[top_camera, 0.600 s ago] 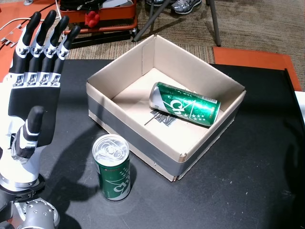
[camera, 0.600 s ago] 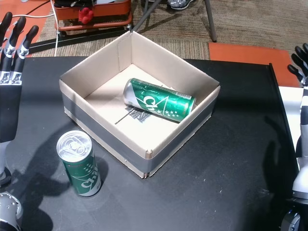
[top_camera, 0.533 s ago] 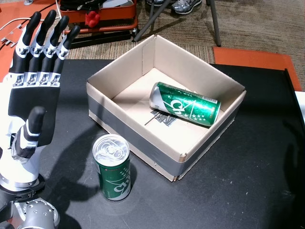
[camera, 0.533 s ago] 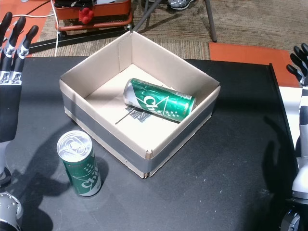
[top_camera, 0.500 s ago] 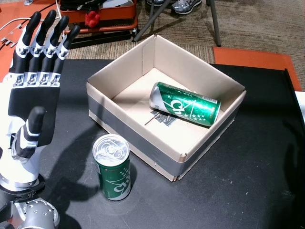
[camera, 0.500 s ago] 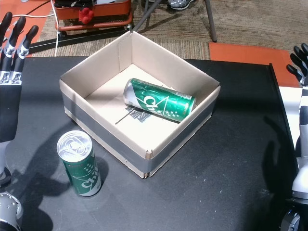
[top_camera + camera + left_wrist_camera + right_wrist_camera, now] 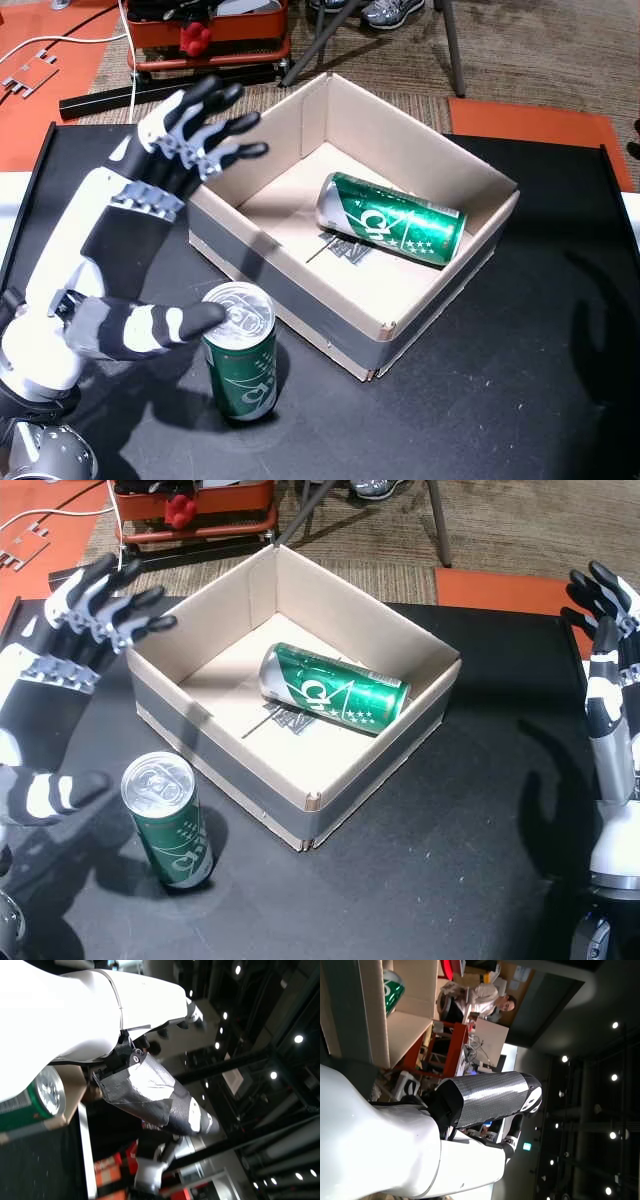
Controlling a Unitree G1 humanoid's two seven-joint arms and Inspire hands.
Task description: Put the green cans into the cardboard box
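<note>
Since the earlier frame the left hand (image 7: 150,215) has tipped from upright at the left edge to leaning in toward the middle of the frame, and the right hand (image 7: 608,630) has risen further into view at the right edge. The left hand is open, holding nothing: its fingers (image 7: 215,125) spread toward the near-left wall of the box (image 7: 290,300), while the thumb (image 7: 165,322) reaches low toward the standing can (image 7: 240,350). The thumb tip is still just short of the can's rim, not touching it. That can stands upright on the black worktop (image 7: 480,400) in the lower left, just outside the box, its long axis vertical. It lies just right of the thumb and below the fingers, so a grasp probably means wrapping around it from the left. A second can (image 7: 390,218) already lies on its side inside the box. The right hand, open too, is well apart (the left is clearly nearer).
</note>
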